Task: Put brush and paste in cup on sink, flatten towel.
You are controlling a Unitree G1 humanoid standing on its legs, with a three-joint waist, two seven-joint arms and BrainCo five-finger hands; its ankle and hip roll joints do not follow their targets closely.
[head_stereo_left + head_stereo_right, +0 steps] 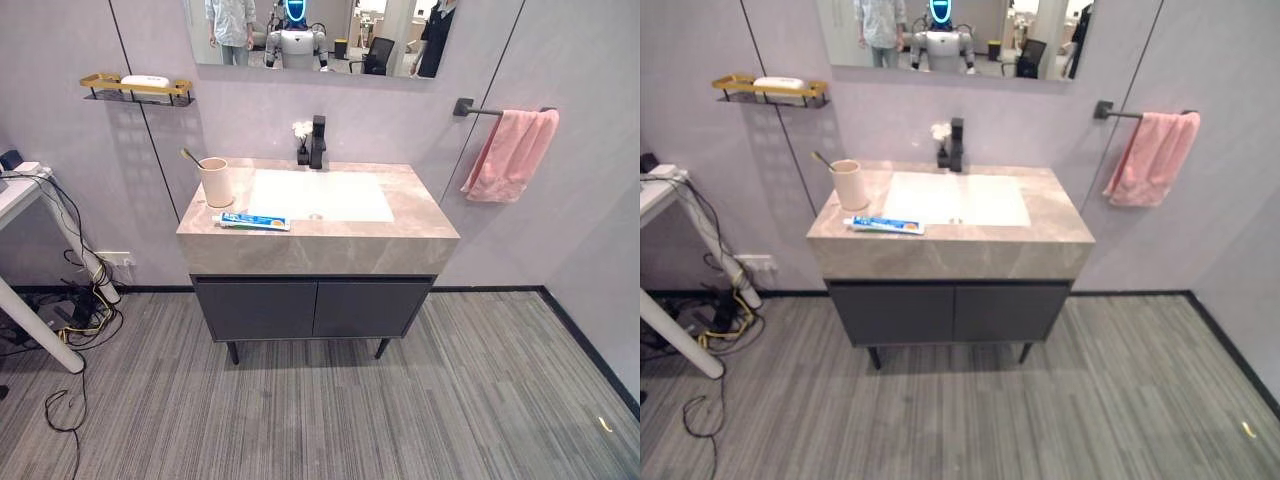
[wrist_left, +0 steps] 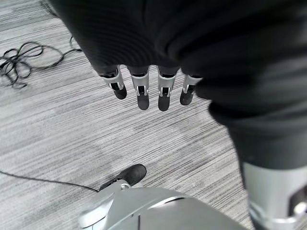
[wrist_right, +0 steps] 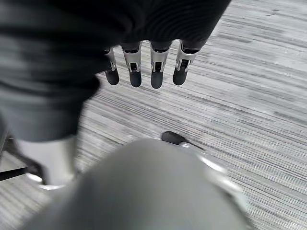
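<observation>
Lying flat near cup [image 1: 215, 181] w/ brush [image 1: 190, 156] inside: paste [image 1: 250, 221]; towel [image 1: 512, 154] bunched far right; both hands [image 2: 148, 88] [image 3: 144, 72] relaxed, empty.

A mirror [image 1: 320, 30] is mounted at the top centre of the frame, and in it a person [image 1: 232, 25] is reflected at the upper left. A gold shelf [image 1: 137, 90] bearing a white soap [image 1: 145, 81] is fixed to the wall at the upper left, while a black faucet [image 1: 317, 141] with a small white flower [image 1: 301, 129] just beside it is seen at the centre, behind the basin. A dark cabinet [image 1: 313, 308] is placed below the counter, a white table [image 1: 20, 190] is seen at the left edge, and cables [image 1: 70, 320] are strewn on the grey floor [image 1: 450, 400] at the lower left.
</observation>
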